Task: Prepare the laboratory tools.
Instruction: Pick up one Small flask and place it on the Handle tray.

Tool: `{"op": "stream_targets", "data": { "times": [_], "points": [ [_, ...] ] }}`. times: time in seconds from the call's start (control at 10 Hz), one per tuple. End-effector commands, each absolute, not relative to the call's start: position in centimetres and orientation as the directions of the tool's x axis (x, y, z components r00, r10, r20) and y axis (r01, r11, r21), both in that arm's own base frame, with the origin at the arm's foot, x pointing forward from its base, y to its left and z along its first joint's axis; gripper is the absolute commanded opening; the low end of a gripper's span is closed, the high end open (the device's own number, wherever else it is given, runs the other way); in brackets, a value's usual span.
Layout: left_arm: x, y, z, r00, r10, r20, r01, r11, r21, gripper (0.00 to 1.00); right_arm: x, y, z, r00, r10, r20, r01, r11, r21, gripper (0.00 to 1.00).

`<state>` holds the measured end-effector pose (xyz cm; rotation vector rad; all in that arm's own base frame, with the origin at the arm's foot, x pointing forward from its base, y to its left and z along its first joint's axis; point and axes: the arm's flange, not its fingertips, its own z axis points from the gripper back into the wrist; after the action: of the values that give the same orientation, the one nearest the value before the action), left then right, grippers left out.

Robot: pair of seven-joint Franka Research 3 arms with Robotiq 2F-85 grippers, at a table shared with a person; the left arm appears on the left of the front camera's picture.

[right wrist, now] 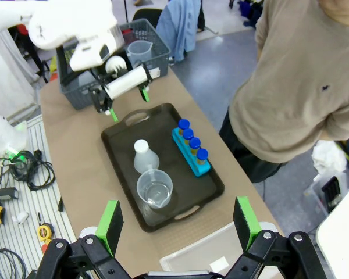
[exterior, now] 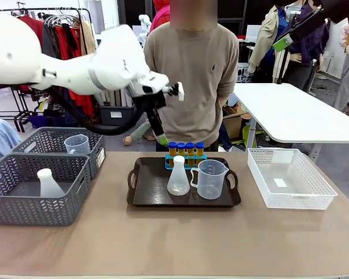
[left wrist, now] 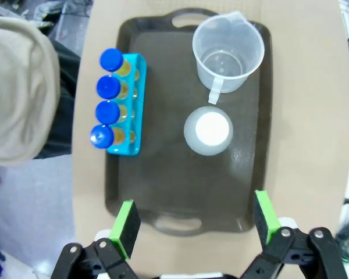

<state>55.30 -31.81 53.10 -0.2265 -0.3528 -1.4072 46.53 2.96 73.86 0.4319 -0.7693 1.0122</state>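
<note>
While both grippers, left (left wrist: 193, 224) and right (right wrist: 177, 225), hover spread and empty, the tubes (exterior: 185, 149) apparently crowd the tray's (exterior: 145, 197) far edge, behind the flask and jug.

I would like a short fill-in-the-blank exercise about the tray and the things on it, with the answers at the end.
1. The rack on the dark tray holds ____ tubes with blue caps.
2. The measuring jug on the tray is ____ of liquid.
3. The conical flask on the tray stands ____.
4. The left gripper above the tray has its jaws ____.

Answers: four; empty; upright; open
</note>
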Motion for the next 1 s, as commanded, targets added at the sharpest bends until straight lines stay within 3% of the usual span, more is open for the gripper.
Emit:
{"op": "stream_targets", "data": {
  "times": [0.0, 0.9],
  "points": [
    [54.5, -28.5, 56.2, 0.135, -0.894, 0.428, 0.985, 0.167, 0.04, 1.0, 46.4, 3.0, 73.9, 0.302, 0.593, 0.746, -0.878, 0.478, -0.025, 1.0],
    [54.4, -16.1, 71.3, 0.12, -0.73, 0.672, 0.961, 0.254, 0.105, 1.0, 46.4, 3.0, 73.9, 0.302, 0.593, 0.746, -0.878, 0.478, -0.025, 1.0]
  ]
}}
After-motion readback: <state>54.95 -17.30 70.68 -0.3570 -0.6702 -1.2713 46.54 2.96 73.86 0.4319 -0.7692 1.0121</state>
